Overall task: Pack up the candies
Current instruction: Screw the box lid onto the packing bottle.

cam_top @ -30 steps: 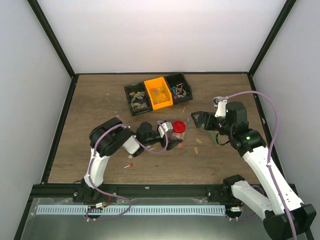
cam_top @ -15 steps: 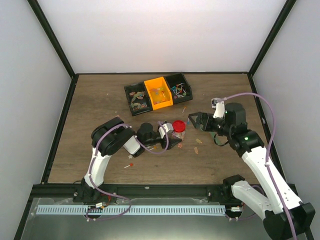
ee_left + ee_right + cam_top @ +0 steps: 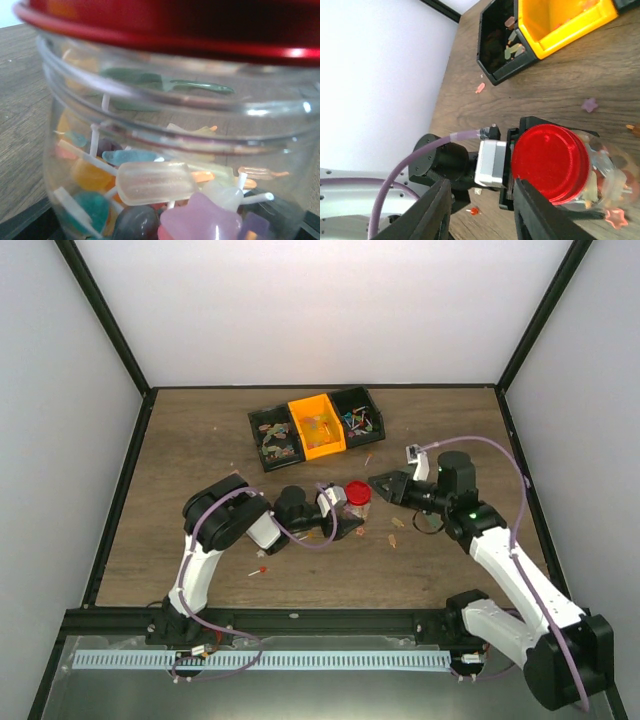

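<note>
A clear jar (image 3: 165, 150) with a red lid (image 3: 550, 162) stands mid-table, filled with candies (image 3: 155, 182): small coloured sweets on white sticks. My left gripper (image 3: 345, 508) is shut on the jar, its black jaws on either side of the glass below the lid. My right gripper (image 3: 385, 483) hovers just right of the lid (image 3: 357, 491). In the right wrist view its fingers (image 3: 436, 210) stand apart with nothing between them, and the lid lies beyond the right one. Loose candies (image 3: 398, 523) lie on the table near the jar.
A row of three bins sits behind the jar: a black one (image 3: 277, 440), a yellow one (image 3: 317, 425) and another black one (image 3: 358, 415), all holding sweets. A red sweet (image 3: 258, 571) lies near the left arm. A pink star (image 3: 590, 104) rests on the wood.
My right gripper has moved left, closing in on the jar's red lid, and its jaws have narrowed. The left gripper and jar have stayed put.
</note>
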### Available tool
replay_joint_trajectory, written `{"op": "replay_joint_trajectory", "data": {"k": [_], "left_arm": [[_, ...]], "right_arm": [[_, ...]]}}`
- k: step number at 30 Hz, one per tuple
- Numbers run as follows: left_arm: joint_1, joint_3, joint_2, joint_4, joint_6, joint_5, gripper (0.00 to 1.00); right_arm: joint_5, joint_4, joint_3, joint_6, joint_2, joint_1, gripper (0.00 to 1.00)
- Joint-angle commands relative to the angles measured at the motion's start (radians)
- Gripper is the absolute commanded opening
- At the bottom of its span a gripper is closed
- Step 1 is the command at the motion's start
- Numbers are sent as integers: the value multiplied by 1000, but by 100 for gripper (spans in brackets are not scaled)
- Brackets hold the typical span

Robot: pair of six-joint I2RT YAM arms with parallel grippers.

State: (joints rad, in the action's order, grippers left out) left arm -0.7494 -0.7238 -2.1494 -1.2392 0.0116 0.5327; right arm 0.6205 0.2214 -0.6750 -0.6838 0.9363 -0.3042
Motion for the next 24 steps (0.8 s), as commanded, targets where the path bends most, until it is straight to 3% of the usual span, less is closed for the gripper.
{"op": "replay_joint_trajectory", "data": {"k": [1, 10, 24], "left_arm": [[-5, 8, -26, -60, 14, 17, 87], [-4, 11, -32, -66, 14, 12, 93], [-5, 21, -25, -71, 11, 1, 100]], "right_arm": [[96, -166, -2, -89, 56, 7, 31], [162, -303, 6, -172, 209, 6, 21], [165, -333, 41, -172, 317, -26, 21]]}}
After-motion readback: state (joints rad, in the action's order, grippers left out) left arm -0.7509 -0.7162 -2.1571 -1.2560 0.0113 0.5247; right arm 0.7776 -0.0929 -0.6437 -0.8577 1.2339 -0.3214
